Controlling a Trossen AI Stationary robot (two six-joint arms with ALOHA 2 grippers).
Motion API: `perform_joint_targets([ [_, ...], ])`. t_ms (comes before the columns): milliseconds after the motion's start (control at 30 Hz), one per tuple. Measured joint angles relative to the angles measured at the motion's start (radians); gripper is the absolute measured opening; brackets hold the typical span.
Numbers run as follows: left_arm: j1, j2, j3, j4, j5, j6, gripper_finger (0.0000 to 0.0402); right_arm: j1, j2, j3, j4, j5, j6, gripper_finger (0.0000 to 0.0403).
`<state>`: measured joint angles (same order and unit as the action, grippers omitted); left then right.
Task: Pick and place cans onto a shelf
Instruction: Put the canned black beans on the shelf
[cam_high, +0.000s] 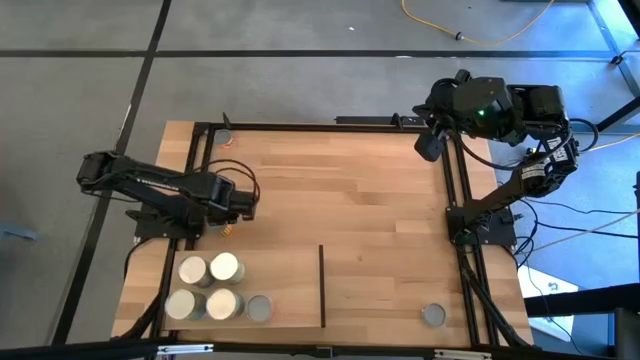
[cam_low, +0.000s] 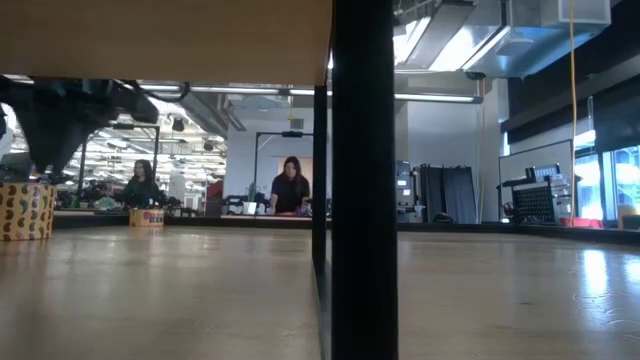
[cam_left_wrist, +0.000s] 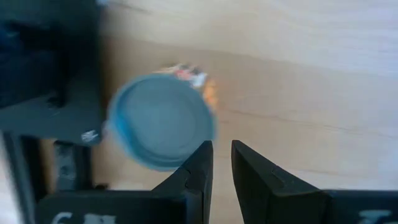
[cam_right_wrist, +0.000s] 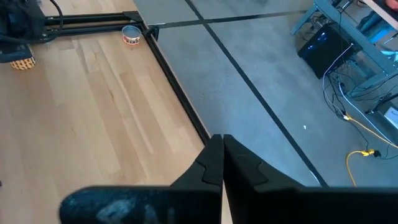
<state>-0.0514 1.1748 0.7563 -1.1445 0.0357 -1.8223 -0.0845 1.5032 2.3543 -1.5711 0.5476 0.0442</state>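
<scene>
A can with a blue-grey top and a yellowish label (cam_left_wrist: 160, 121) stands upright on the table at the left, under my left gripper (cam_left_wrist: 222, 155); it also shows in the high view (cam_high: 229, 229) and the low view (cam_low: 24, 210). My left gripper (cam_high: 243, 203) hangs just above it and to one side, fingers almost shut with a narrow gap, holding nothing. Several cans (cam_high: 208, 287) stand in a cluster at the near left. One grey-topped can (cam_high: 433, 316) stands on the table, right of the thin black strip (cam_high: 322, 285). My right gripper (cam_right_wrist: 222, 149) is shut and empty at the far right edge (cam_high: 429, 146).
A small can (cam_high: 225, 138) stands at the table's far left corner, also in the right wrist view (cam_right_wrist: 131, 35). A black metal frame (cam_high: 452, 190) edges the table. The middle of the table (cam_high: 340, 190) is bare wood. People sit in the room beyond (cam_low: 290, 185).
</scene>
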Motion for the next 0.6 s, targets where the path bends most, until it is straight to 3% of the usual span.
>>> perform_joint_targets([
  [100,-0.009,0.028,0.000,-0.003,0.040,0.006,0.0051,0.000,0.000,0.000,0.000,0.000,0.000,0.0006],
  [600,-0.023,0.094,0.000,-0.001,0.033,0.082,0.0051,0.000,0.000,0.000,0.000,0.000,-0.001,0.0006],
])
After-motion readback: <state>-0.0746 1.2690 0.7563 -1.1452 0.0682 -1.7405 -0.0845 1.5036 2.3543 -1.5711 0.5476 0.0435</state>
